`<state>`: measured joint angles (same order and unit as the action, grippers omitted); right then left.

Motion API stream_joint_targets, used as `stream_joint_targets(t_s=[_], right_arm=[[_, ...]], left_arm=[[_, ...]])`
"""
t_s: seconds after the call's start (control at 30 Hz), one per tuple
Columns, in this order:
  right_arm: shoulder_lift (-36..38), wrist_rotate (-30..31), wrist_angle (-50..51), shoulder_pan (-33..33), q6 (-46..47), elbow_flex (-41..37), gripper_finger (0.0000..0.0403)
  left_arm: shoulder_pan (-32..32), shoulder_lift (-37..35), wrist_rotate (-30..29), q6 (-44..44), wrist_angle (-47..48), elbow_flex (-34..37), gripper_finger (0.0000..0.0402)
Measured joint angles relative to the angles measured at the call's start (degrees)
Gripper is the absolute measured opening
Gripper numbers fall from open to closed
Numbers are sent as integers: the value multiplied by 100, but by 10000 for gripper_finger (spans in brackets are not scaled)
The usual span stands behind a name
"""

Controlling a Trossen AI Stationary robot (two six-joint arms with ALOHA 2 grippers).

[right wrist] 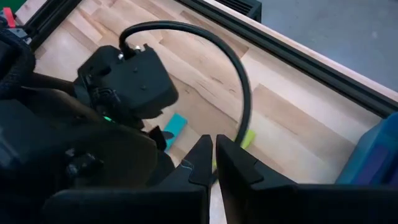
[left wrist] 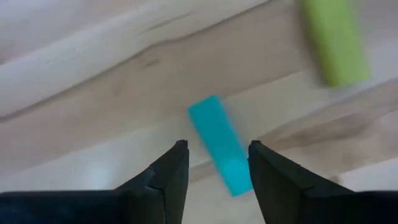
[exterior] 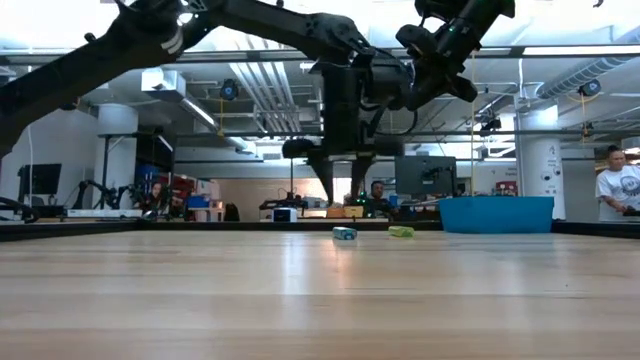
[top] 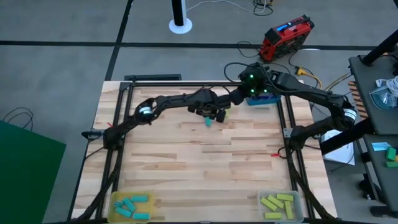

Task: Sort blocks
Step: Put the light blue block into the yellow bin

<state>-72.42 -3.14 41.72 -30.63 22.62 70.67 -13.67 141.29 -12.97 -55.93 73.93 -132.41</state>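
A cyan-blue block (left wrist: pixel 216 138) lies flat on the wooden table (top: pixel 186 162), far of its middle. My left gripper (exterior: pixel 340 190) hangs open just above it, fingers pointing down on either side of the block (exterior: pixel 344 233) without touching it. A yellow-green block (left wrist: pixel 336 40) lies flat close by, toward the table's right (exterior: pixel 401 231). My right gripper (right wrist: pixel 214 154) is shut and empty, held high beside the left arm's wrist, near the table's far edge.
A blue tray (top: pixel 261 99) stands at the far right of the table. At the near left, a yellow tray (top: pixel 130 205) holds several cyan-blue blocks. A clear tray (top: pixel 278 204) at the near right holds several yellow-green blocks. Dark frame rails (top: pixel 115 155) line the table's sides.
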Motion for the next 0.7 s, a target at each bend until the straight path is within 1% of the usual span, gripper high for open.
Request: stream_joint_targets(t_s=[0.1, 0.3, 0.5, 0.7], right_arm=[[0, -4, 2, 0, -19, 0, 12], [0, -8, 6, 11, -16, 0, 12], [2, -32, 16, 63, -53, 0, 12], [2, -32, 19, 63, -160, 0, 12]], left_arm=[[2, 139, -4, -20, -35, -270, 151], [4, 141, -4, -425, 56, -57, 152], [4, 139, 17, -438, -235, -12, 152], [-19, 138, 177, -442, -234, 155, 153]])
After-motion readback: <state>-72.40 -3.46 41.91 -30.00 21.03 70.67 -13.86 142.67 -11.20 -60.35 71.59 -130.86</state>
